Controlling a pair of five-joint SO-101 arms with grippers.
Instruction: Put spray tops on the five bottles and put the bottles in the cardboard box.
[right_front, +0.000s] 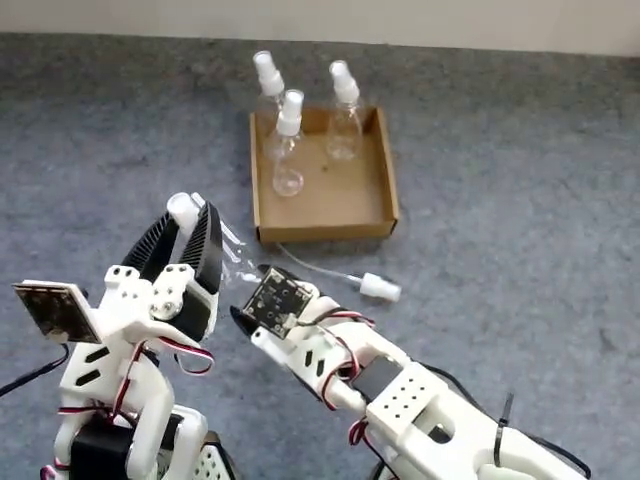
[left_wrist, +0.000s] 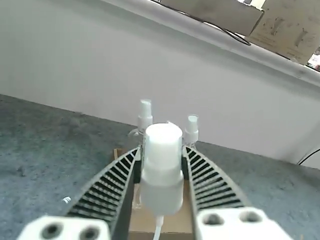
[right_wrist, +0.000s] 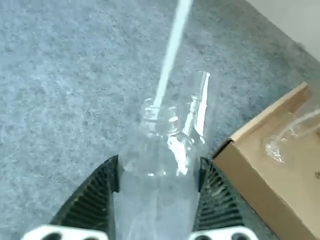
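L tool (left_wrist: 162, 150) clamped on spray top (left_wrist: 162, 172). Its tube (right_wrist: 171, 47) hangs w/ tip at neck of clear bottle (right_wrist: 165, 132), gripped by R tool (right_wrist: 157, 164) near cardboard box (right_front: 382, 170). Two capped bottles (right_front: 288, 150) stand in box, a third bottle (right_front: 268, 85) at its far edge. Loose top (right_front: 381, 288) lies on bench (right_front: 520, 200) near box front.

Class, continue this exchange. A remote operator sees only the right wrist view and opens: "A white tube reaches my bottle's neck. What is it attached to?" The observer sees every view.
Observer: A spray top, clamped in the left gripper above your bottle.
Operator: How full is the box?
Observer: Two capped bottles stand inside the cardboard box; a third bottle is at its far edge, inside or behind I cannot tell.
Operator: Any tops left?
Observer: One loose top lies on the table by the box's near side.
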